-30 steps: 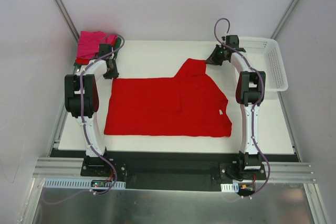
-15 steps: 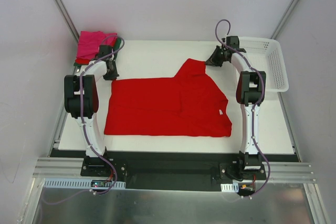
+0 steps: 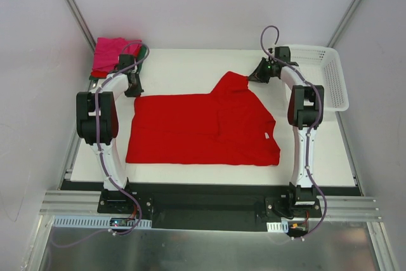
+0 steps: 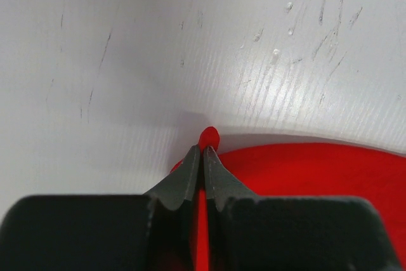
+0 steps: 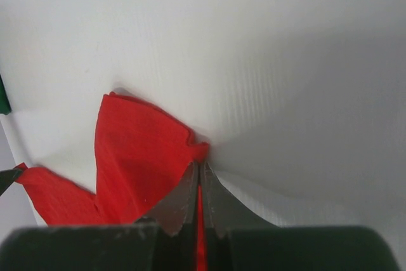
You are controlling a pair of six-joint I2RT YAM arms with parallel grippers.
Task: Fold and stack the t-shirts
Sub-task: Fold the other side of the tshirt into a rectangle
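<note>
Fold grasp on red t-shirt [image 3: 203, 128].
Left end effector [image 4: 203, 150] and right end effector [image 5: 198, 168] clamp its far edge; next probably calls for an even lift.

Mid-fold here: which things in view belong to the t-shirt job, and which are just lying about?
Job: red t-shirt, pinched at its far edge by the left gripper and right gripper.
Lying about: pink t-shirt in the far left corner; white basket on the far right.

My white table [image 3: 184, 61]: red shirt [image 3: 196, 128] spread flat mid-table, one sleeve pointing to the far edge. Pink shirts [image 3: 108, 52] piled at far left corner. Basket [image 3: 333, 80] at far right corner.
</note>
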